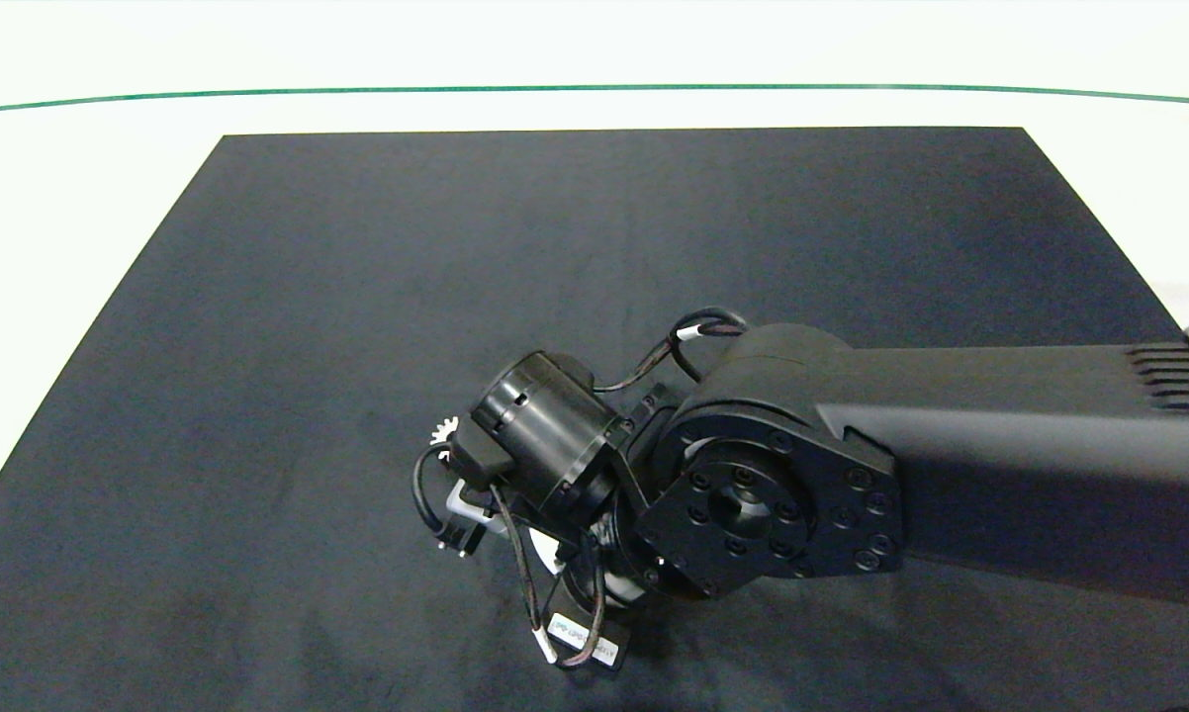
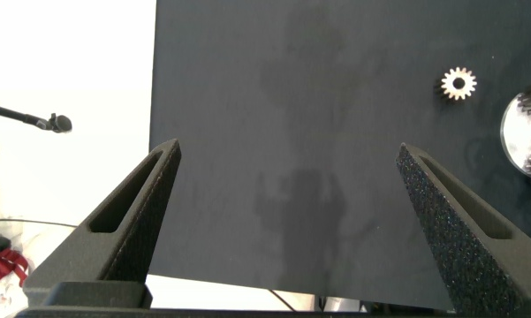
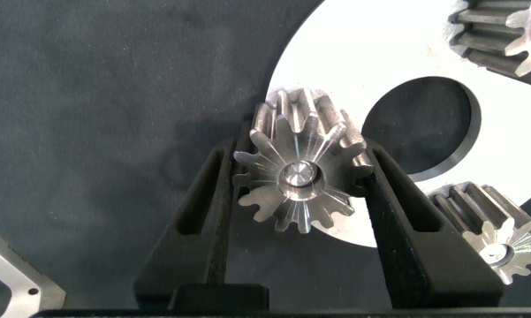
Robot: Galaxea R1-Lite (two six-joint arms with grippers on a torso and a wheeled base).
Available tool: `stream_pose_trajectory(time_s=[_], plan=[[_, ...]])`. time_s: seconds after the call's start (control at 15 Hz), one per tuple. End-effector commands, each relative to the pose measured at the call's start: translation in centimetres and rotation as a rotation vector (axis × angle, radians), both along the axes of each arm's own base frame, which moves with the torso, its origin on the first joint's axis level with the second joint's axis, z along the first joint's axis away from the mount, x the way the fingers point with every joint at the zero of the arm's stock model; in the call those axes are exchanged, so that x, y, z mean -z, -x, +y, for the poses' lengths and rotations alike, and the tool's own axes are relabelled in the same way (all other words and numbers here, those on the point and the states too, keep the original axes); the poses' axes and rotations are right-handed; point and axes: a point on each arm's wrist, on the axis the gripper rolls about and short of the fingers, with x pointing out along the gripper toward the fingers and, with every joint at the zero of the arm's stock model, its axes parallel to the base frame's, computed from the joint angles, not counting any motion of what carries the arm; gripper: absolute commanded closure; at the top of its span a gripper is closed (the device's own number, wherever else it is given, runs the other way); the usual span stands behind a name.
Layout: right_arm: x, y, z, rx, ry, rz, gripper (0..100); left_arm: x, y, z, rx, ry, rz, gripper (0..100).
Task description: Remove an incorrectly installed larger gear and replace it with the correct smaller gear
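The larger gear point(image 3: 299, 172), silver and star-like with long pointed teeth, sits on a pin at the edge of a white round plate point(image 3: 336, 53). My right gripper point(image 3: 299, 161) is shut on it, one finger pressed against the teeth on each side. In the head view the right wrist point(image 1: 545, 435) covers this spot. The smaller gear point(image 2: 458, 84) lies loose on the dark mat beside the plate and peeks out past the wrist point(image 1: 446, 430). My left gripper point(image 2: 289, 148) is open over bare mat, well away from the gears.
Two more gears point(image 3: 495, 238) point(image 3: 504, 35) stand on the plate around its round hole point(image 3: 420, 124). The plate's rim point(image 2: 517, 132) shows in the left wrist view. The black mat point(image 1: 357, 297) lies on a white table with a green line point(image 1: 594, 89) at the back.
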Motion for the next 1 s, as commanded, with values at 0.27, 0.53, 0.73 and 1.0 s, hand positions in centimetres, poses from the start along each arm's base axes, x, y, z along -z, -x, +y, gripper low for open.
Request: stream_pose_trajectory(time_s=[0.27,0.53,0.73,1.0], plan=[[-0.5,0.0,0.2,0.025,-0.031,-0.006,63,0.1,0.1,0.0,0.000,-0.001,0.004,0],[-2.0,0.7,-0.3,0.015,-0.063,-0.023,63,0.1,0.1,0.0,0.001,-0.002,0.005,0],[-4.7,1.8,-1.5,0.007,-0.116,-0.056,63,0.1,0.1,0.0,0.000,-0.001,0.004,0],[-6.4,4.1,-6.2,0.024,-0.094,-0.040,63,0.0,0.2,0.0,0.001,-0.002,0.001,0]])
